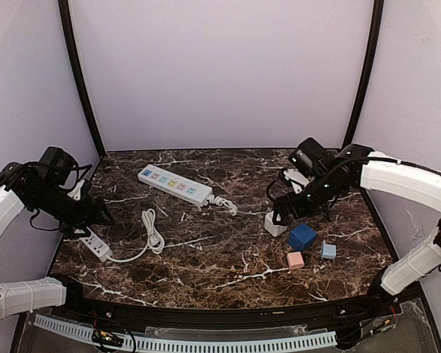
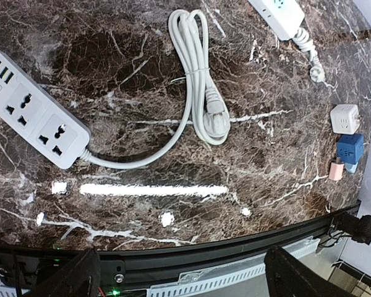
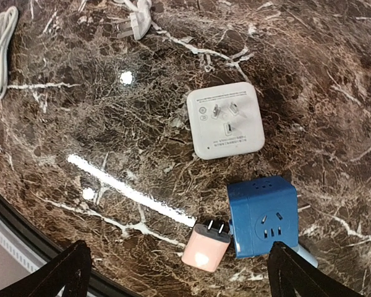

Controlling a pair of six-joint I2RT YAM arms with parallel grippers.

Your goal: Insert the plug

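Note:
A white power strip (image 2: pixel 37 120) lies at the left, its white cable coiled with its plug (image 2: pixel 213 114) on the marble. My left gripper (image 1: pixel 95 213) hangs open and empty above that strip (image 1: pixel 95 246); its fingers (image 2: pixel 68 278) show wide apart over the near table edge. My right gripper (image 1: pixel 283 213) is open and empty above a white adapter (image 3: pixel 227 120), a blue socket cube (image 3: pixel 263 216) and a pink two-prong plug (image 3: pixel 205 245) lying beside the cube. Its fingers (image 3: pixel 62 272) stand wide apart, touching nothing.
A white strip with coloured sockets (image 1: pixel 175 184) lies at the back centre, its own plug (image 3: pixel 136 18) near it. A small light-blue block (image 1: pixel 328 250) sits right of the blue cube (image 1: pixel 302 236). The black table rim (image 2: pixel 204 250) runs along the near edge.

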